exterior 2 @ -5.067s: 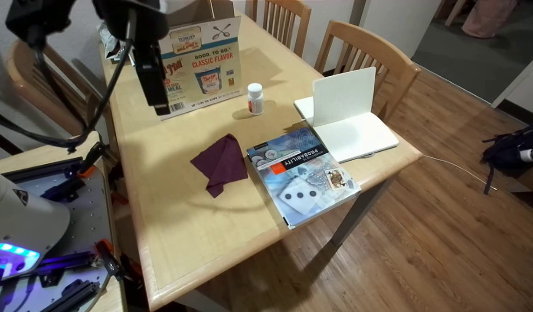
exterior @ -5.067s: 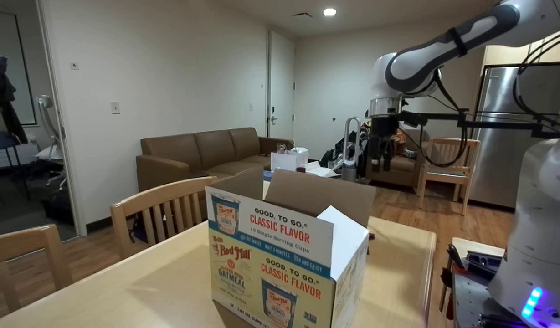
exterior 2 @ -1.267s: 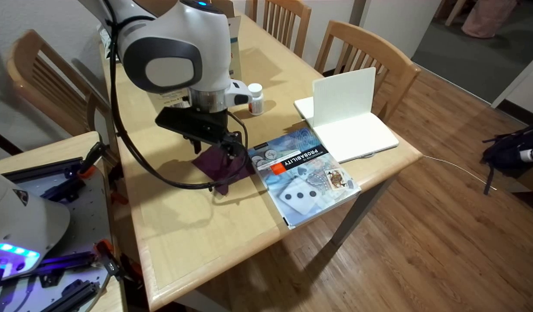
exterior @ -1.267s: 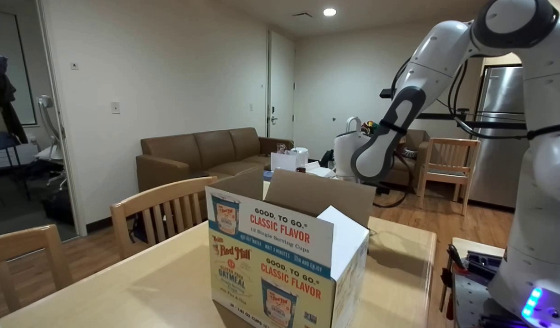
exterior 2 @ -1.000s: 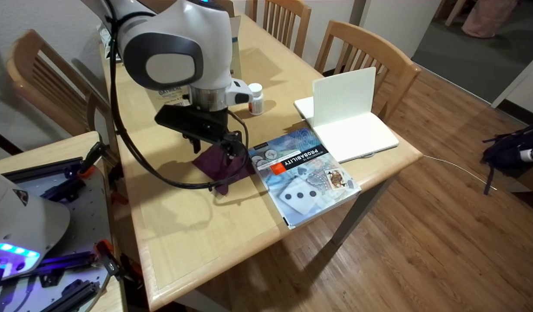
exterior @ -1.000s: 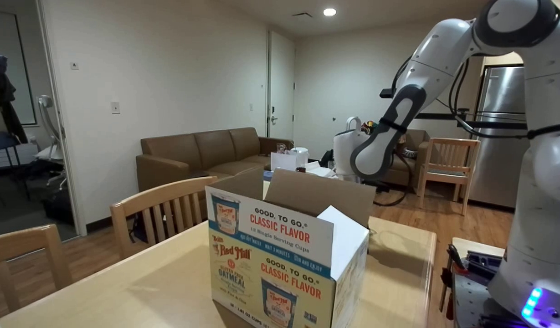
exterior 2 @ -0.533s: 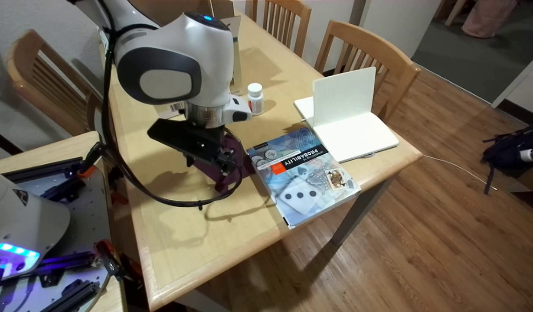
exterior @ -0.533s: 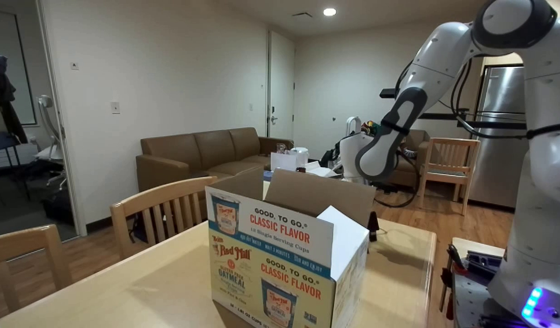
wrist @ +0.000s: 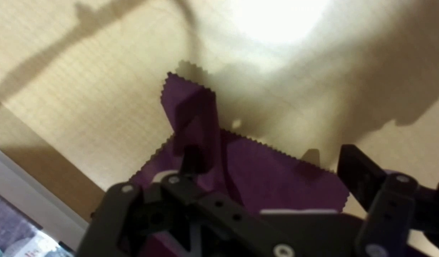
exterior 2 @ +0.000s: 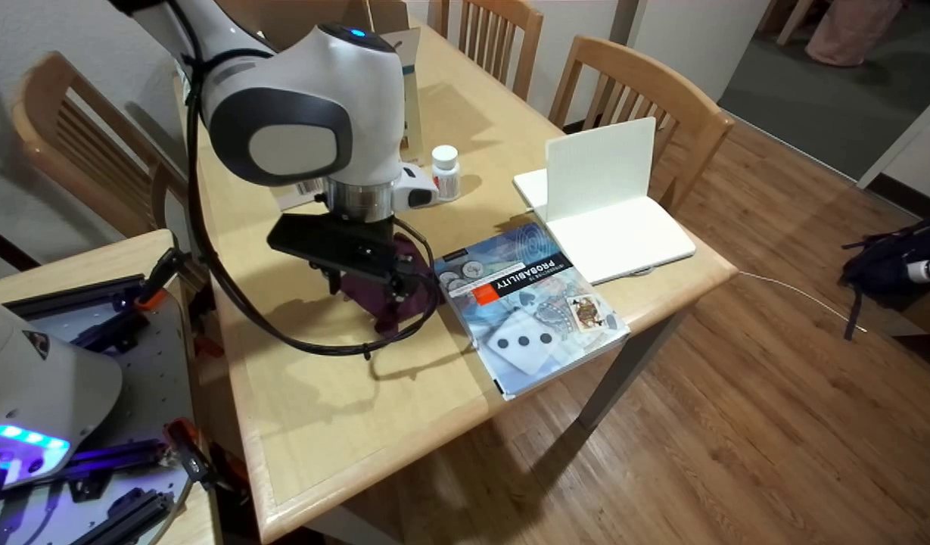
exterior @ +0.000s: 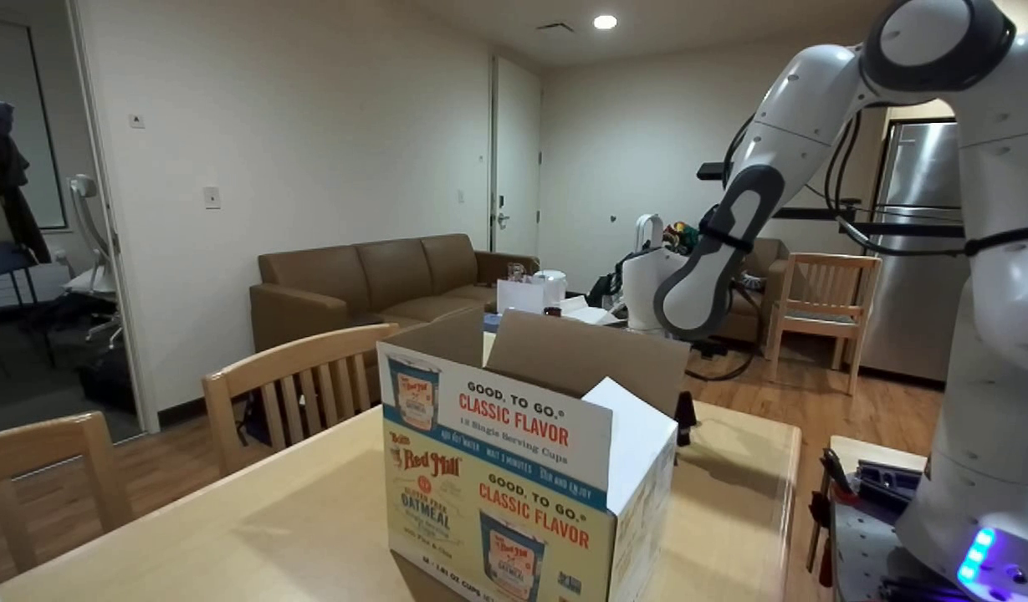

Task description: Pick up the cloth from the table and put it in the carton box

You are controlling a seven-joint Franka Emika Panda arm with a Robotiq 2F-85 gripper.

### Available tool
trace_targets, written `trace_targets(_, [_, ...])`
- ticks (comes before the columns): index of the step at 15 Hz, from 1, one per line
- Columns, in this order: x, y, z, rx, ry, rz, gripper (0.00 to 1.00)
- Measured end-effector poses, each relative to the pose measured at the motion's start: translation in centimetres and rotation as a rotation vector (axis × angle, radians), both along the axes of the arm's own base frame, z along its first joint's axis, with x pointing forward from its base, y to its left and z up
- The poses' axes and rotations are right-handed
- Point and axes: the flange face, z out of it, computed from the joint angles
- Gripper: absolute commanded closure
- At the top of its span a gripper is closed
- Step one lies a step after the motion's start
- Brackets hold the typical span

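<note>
1. Far left in an exterior view: the robot's white base [exterior 2: 48, 378], blue lights glowing, chopped off by the edge.
2. Next over on the table [exterior 2: 321, 431]: in an exterior view I can read the carton box [exterior: 497, 493] fine ("Red Mill", "GOOD. TO GO.", "CLASSIC FLAVOR"), with a brown sofa [exterior: 380, 276] behind it that shows up only there. From across the way, the arm [exterior 2: 298, 129] blocks most of the box. Can't see its bottom inside.
3. Then the gripper [wrist: 271, 157], pointing down. Wrist view has the fingers [wrist: 360, 175] spread wide, tips well apart.
4. Right under it, the purple cloth [wrist: 276, 178] lies on the table, zigzag-edged, one corner flopped over. Gripper parts hide some of it in the wrist view, and I can't tell if a fingertip touches it. In an exterior view a dark bit [exterior: 686, 410] peeks past the box flap; finger or cloth, no idea.
5. White bottle [exterior 2: 446, 178], upright, left edge tucked behind the arm; label's too small to read.
6. Textbook [exterior 2: 533, 310] near the cloth: "PROBABILITY" on the cover, upside down from here. Wrist view catches just an edge.
7. Open notebook [exterior 2: 616, 227], one leaf standing up, then a dark backpack [exterior 2: 900, 261] on the floor, cut off at the right.
</note>
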Motion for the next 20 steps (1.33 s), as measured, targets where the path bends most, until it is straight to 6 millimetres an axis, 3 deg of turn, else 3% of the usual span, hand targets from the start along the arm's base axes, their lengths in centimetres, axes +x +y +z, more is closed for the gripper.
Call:
trace_targets(1, [-0.1,0.1,-0.3,0.002,0.007,0.003,0.26])
trace_targets(5, [-0.4,0.6,-1.2,0.010,0.020,0.006,0.53])
trace_targets(12, [-1.0,1.8,-0.8,0.015,0.024,0.028,0.95])
trace_targets(15, [-1.2,2.0,-0.5,0.016,0.028,0.033,1.00])
trace_targets(20, [-0.9,1.2,1.0,0.003,0.026,-0.001,0.96])
